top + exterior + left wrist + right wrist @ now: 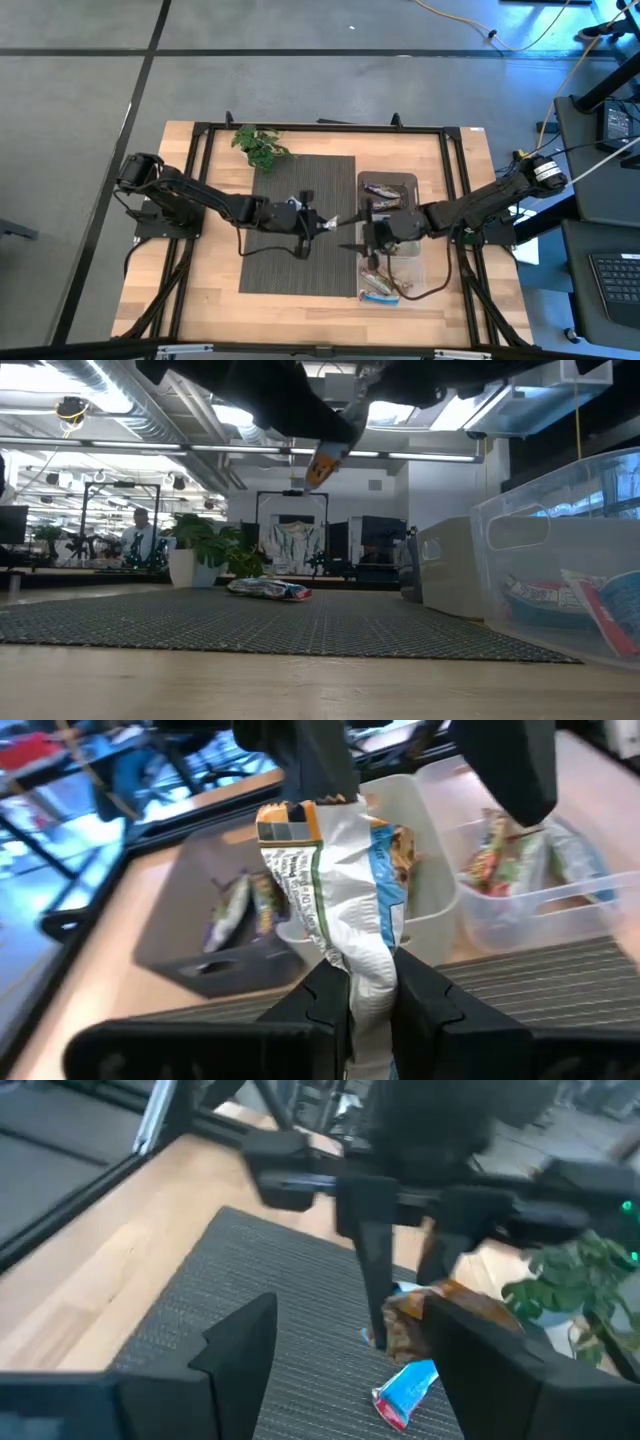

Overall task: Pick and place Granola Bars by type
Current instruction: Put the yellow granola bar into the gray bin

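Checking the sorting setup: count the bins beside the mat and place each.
3, in a row along the mat: dark grey bin at the plant end, white bin in the middle, clear bin at the other end. None looks hidden.

High view looks straight down on the desk (200, 290); low view looks level across its mat (250, 622); wrist views sit close above it.

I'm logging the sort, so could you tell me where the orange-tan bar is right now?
In the high view, the orange-tan bar hangs pinched in the left gripper above the mat's right edge, facing the open right gripper.
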Robot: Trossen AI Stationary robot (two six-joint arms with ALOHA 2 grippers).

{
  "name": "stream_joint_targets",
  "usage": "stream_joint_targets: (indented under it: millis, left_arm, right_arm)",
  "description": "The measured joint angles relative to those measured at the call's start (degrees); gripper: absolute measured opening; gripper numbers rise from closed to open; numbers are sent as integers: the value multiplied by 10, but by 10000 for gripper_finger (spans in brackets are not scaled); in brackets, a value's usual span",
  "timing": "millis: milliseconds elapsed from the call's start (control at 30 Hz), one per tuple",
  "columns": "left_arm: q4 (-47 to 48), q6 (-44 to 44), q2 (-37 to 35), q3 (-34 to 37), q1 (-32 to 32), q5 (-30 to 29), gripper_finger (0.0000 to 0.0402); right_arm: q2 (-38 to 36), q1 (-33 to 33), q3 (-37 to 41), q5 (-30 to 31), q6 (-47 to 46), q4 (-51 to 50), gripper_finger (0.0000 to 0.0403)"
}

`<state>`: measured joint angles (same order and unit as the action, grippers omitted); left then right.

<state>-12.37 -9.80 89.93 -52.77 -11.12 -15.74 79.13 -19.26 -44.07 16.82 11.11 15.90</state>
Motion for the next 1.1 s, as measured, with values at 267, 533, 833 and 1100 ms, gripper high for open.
stream_joint_targets:
  millis: [267, 533, 833, 1100]
  left_arm:
    - [-12, 0, 0, 0, -2, -25, 40]
    - [-29, 0, 0, 1, -9, -24, 42]
    - [-39, -19, 0, 0, -10, 22, 43]
    - [-37, -19, 0, 0, -8, 19, 40]
  right_arm:
    - [0, 0, 0, 63, -31, 24, 255]
    - [22, 9, 0, 64, -31, 35, 255]
    - [34, 24, 0, 21, -33, 45, 255]
    - [34, 24, 0, 9, -32, 67, 218]
